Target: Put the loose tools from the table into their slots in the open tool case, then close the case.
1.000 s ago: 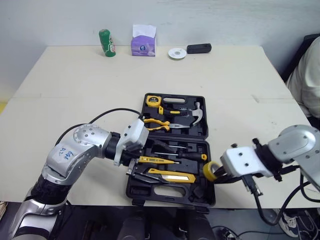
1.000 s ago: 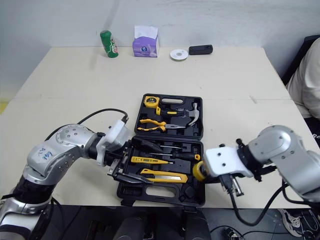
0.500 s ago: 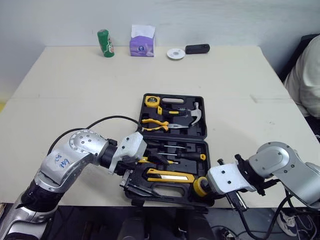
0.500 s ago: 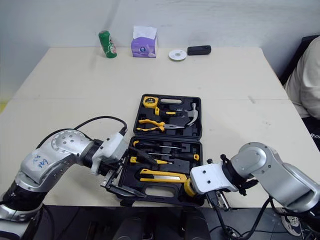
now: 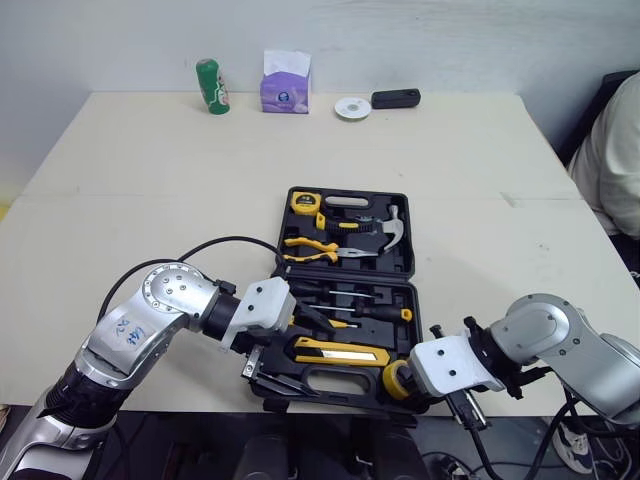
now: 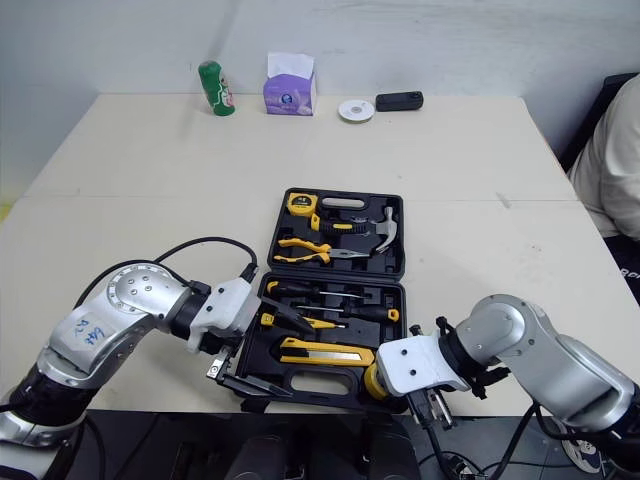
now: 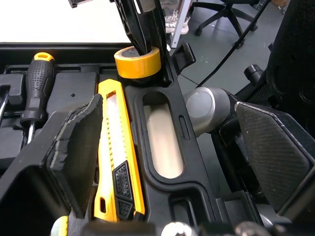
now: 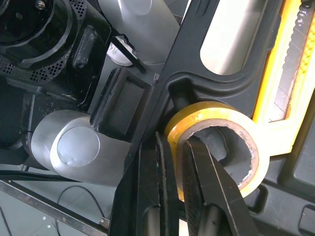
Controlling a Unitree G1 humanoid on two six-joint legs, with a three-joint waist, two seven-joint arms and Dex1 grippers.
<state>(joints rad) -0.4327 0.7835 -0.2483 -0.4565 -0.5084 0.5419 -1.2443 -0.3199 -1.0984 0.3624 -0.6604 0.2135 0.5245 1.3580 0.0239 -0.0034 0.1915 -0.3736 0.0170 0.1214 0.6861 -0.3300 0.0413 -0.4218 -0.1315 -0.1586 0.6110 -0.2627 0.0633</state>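
The black tool case (image 5: 411, 262) lies open near the table's front edge. Its far half holds a tape measure (image 5: 304, 201), pliers (image 5: 315, 248) and a hammer (image 5: 385, 228). The near half holds screwdrivers (image 5: 370, 311) and a yellow utility knife (image 5: 340, 350). My right gripper (image 8: 176, 142) is shut on the wall of a yellow tape roll (image 5: 396, 378), one finger inside the ring, at the case's near right corner. My left gripper (image 7: 170, 103) stands open over the near left part of the case, with the knife (image 7: 118, 147) and the handle opening between its fingers.
At the table's far edge stand a green can (image 5: 208, 86), a tissue pack (image 5: 285, 82), a white disc (image 5: 352, 107) and a black device (image 5: 396, 98). A person (image 5: 615, 160) sits at the right. The case's near edge reaches the table's front edge.
My right gripper has carried the tape roll leftward and nearer, from beside the case to its near right corner. My left gripper has slid toward the case's near edge.
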